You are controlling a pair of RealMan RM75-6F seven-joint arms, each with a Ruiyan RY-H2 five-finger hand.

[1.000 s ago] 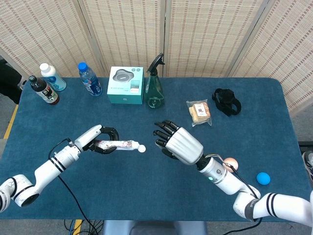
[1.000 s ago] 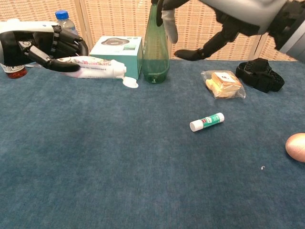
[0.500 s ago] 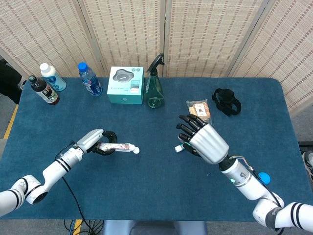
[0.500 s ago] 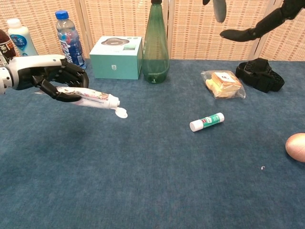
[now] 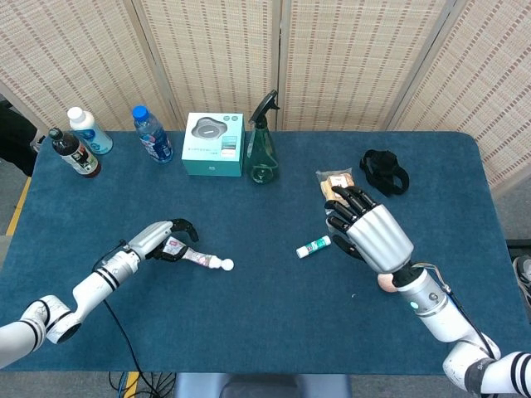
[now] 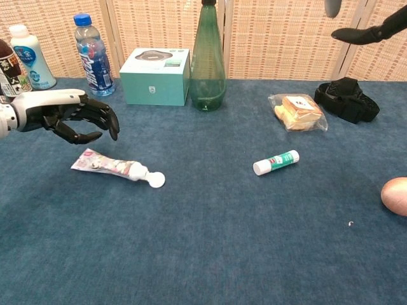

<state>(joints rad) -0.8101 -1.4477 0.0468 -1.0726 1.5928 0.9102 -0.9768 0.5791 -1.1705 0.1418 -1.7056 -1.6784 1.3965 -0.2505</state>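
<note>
A white toothpaste tube [image 5: 197, 259] with a floral print lies flat on the blue table [image 5: 249, 332], its round white cap [image 6: 156, 180] pointing right. My left hand [image 5: 162, 239] hovers just above the tube's tail end, fingers loosely bent and apart, holding nothing; the chest view shows a gap between the left hand [image 6: 76, 117] and the tube [image 6: 114, 167]. My right hand [image 5: 373, 235] hangs raised at the right with fingers spread and nothing in it. Only its fingertips [image 6: 365, 28] reach into the chest view. A green-and-white glue stick [image 5: 314, 246] lies just left of it.
Along the back stand a dark bottle [image 5: 73, 153], a white bottle [image 5: 88, 131], a water bottle [image 5: 152, 134], a teal box [image 5: 213, 145] and a green spray bottle [image 5: 262, 145]. A snack packet [image 6: 297, 111], a black strap [image 5: 384, 172] and a pink ball [image 6: 395, 196] lie on the right.
My left hand lowered the toothpaste tube to the table and let go of it. My right hand moved right and back, uncovering the glue stick.
</note>
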